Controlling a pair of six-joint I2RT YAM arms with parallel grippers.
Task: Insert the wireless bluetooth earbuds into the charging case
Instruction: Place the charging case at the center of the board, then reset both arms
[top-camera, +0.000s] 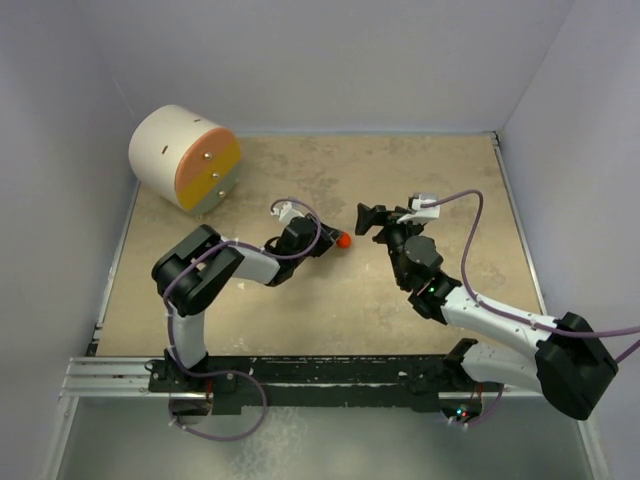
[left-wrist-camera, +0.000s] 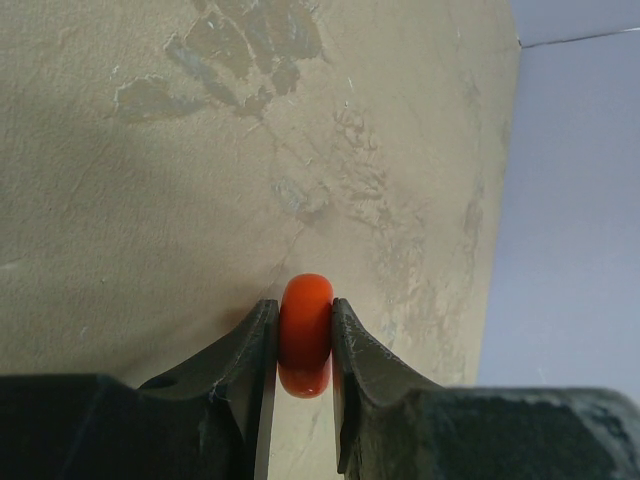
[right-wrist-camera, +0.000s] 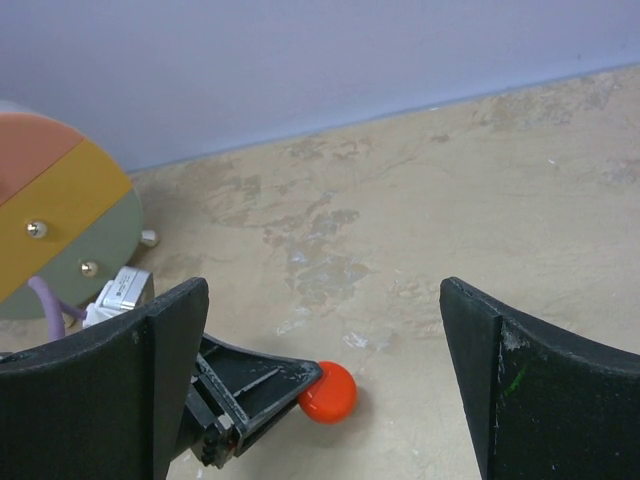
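We see the left gripper (top-camera: 334, 241) reaching toward the middle of the surface (top-camera: 340, 310), its two dark fingers (left-wrist-camera: 250, 350) pressed against a small round red disc (top-camera: 344, 240). The left wrist view shows the disc edge-on and upright. One finger lies on each flat face, and the rounded rim stands out past the fingertips. So this gripper is pinching the disc, with no gap visible between the pads and the red plastic. The disc sits low over the mottled beige surface and throws a small shadow beside it. We cannot tell whether its lower edge touches the surface or hangs just above it.

The right gripper (top-camera: 368, 220) is just to the right of the disc, turned left to face it. Its fingers are spread wide with nothing between them. In the right wrist view the red disc and the tip of the left gripper show low in the gap between the two dark fingers, near but apart from them.

In the far left corner a round cream drum (top-camera: 185, 157) lies on its side. Its flat face is divided into pink, yellow and green bands carrying small metal knobs. It is well apart from both grippers.

The earbuds are too small for us to pick out in any view, and we cannot tell whether the red disc is the charging case.
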